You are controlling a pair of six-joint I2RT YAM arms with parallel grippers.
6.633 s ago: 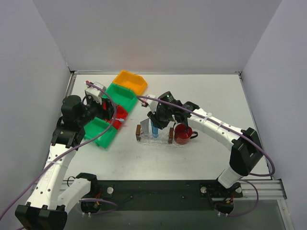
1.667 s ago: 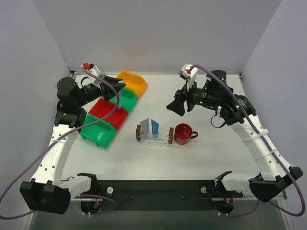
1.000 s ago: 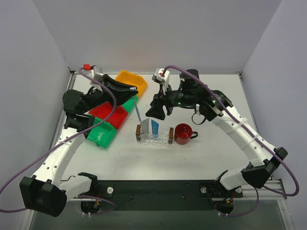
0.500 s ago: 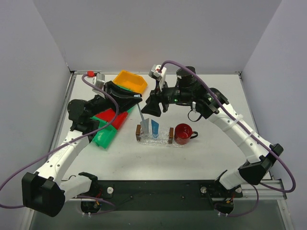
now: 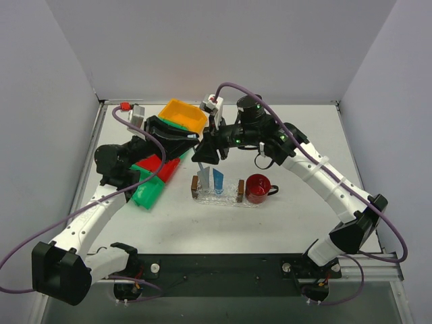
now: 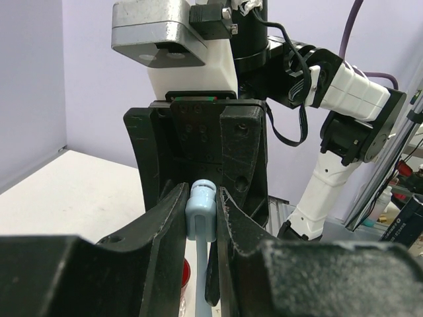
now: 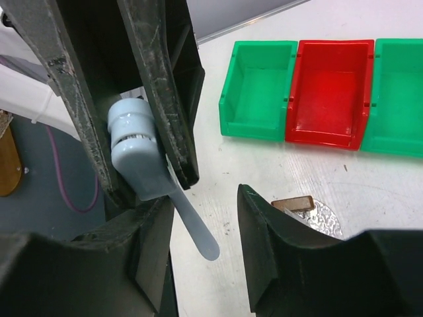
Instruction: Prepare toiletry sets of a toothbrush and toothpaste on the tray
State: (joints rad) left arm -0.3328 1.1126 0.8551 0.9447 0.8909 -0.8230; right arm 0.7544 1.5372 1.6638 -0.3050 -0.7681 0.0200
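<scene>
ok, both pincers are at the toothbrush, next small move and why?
Probably close the right pincer on the thin shaft of the slim pale blue plastic toothbrush. Its jaws straddle the shaft with a gap showing, while the left pincer alone clamps the thick end. The left should let go only after that.
</scene>
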